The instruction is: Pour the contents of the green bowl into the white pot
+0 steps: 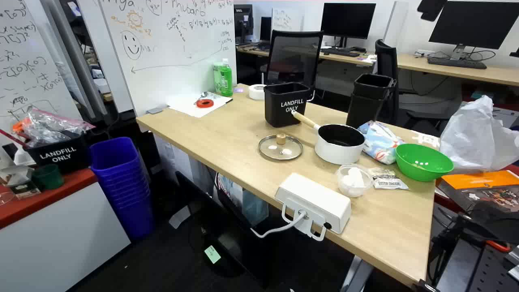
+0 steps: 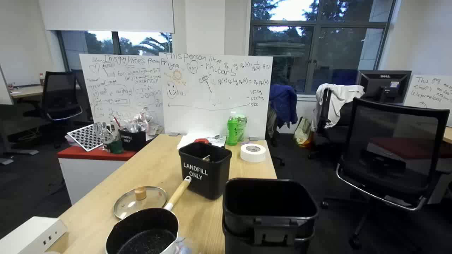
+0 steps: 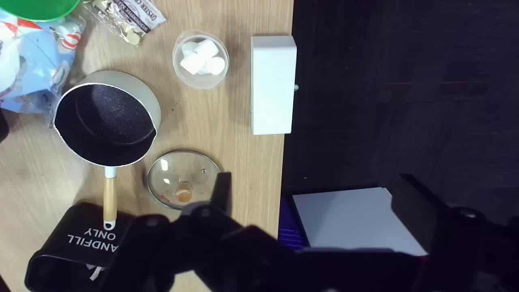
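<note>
The green bowl (image 1: 424, 164) sits upright on the table's right end in an exterior view, with a little pale stuff at its bottom. Its edge shows at the top left of the wrist view (image 3: 40, 10). The white pot (image 1: 338, 151) stands upright left of it, its black inside showing no contents. The pot also shows in the other views (image 2: 143, 231) (image 3: 109, 117), its wooden handle pointing toward a black bin. My gripper (image 3: 315, 176) is open and empty, seen in the wrist view across the table's edge, apart from bowl and pot. I can make out only a part of it in the exterior views, at the top edge of one.
A glass lid (image 1: 280, 148) lies beside the pot. A clear cup of white pieces (image 1: 354, 180), a snack packet (image 1: 387, 178) and a white power strip (image 1: 314, 200) lie near the front. Black bins (image 1: 287, 104) (image 2: 270, 211) and a blue bag (image 1: 379, 140) stand close to the pot.
</note>
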You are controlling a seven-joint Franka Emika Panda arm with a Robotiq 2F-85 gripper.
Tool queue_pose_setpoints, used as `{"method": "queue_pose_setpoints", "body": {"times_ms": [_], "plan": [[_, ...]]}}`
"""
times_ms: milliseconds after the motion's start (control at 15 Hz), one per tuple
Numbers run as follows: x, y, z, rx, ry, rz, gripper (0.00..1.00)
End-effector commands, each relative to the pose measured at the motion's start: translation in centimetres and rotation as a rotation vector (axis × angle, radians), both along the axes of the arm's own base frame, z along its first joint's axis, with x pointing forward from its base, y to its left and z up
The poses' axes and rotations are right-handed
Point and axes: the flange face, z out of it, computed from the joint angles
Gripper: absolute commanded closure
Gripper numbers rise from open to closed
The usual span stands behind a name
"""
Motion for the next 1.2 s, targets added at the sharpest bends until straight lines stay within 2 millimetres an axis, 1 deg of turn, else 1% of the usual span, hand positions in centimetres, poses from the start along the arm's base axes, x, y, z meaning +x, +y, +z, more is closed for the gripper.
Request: {"method": "queue_pose_setpoints", "body": {"times_ms": [0,200,400,600,733,867,933,1067,1133], "plan": [[0.0,0.0,0.1,0.000,0.001,0.000,0.00],[0.0,0.0,0.1,0.000,0.001,0.000,0.00],[0.8,-1.3,-0.7,-0.005,0.010,-0.053,0.00],[1.3,-3.5,-1.9,0.000,0.035,-0.126,0.00],[1.5,-5.4,-3.3,-0.010,0.062,-0.179,0.00],[1.4,-7.6,-5.2,-0.067,0.072,-0.230,0.00],[1.2,-8.8,-6.1,-0.131,0.062,-0.252,0.00],[0.6,-11.1,-7.9,-0.206,0.086,-0.286,0.00],[0.8,-10.3,-7.1,-0.155,0.103,-0.256,0.00]]}}
